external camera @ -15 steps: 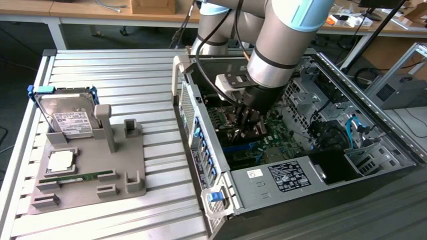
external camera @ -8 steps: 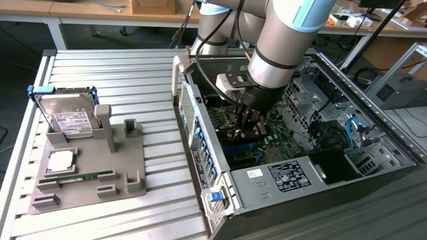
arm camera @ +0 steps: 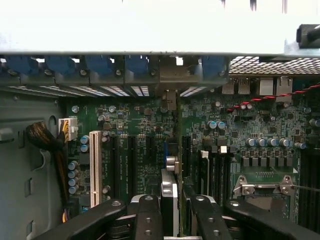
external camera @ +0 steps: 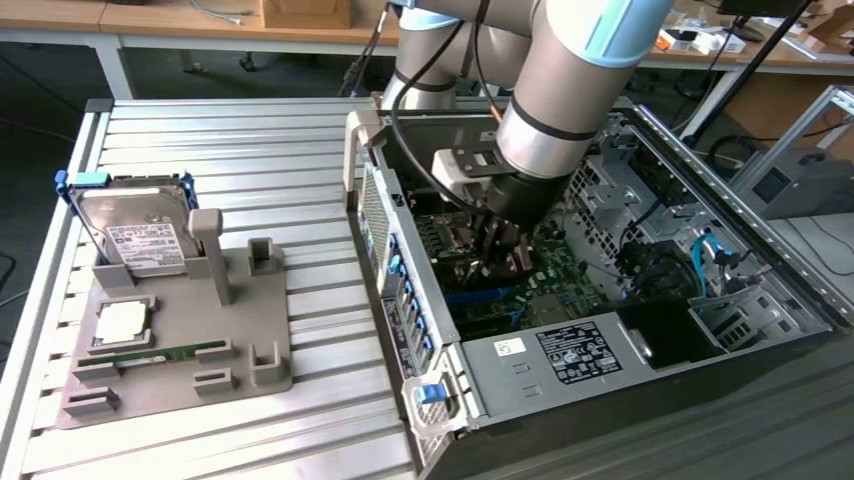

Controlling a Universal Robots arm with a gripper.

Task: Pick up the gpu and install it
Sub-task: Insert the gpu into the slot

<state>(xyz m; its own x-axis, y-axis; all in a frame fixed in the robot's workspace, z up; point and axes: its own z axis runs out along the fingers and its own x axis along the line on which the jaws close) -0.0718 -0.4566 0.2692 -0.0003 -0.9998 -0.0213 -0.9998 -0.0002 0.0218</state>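
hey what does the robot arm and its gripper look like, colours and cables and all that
The arm is thick silver-grey tubing with a light blue joint cap and a black band. A black cable runs beside it. A pale grey block sits at the wrist. The gripper is black, its fingers studded with round screws.

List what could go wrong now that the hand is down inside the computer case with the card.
1. The gpu, held edge-on in the hand above the motherboard, may miss its slot and scrape the capacitors beside it.
2. Its bracket end sits near the blue rear retention clips; a slight tilt could jam it there.
3. The arm fills the open computer case, so the cables risk snagging.
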